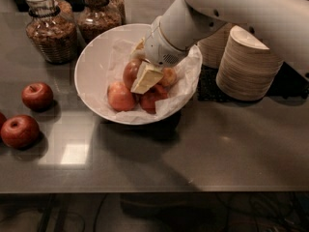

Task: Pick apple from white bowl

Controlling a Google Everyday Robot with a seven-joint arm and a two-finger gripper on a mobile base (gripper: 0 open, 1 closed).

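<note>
The jaws low in the white bowl [89,64], against the apple [129,72]

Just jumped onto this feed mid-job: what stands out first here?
The big white arm reaches down from the upper right, its gripper inside the white bowl at the middle of the table, right against the largest apple. Three dark red apples lie loose on the table at left, and stacked beige bowls stand at right.
</note>
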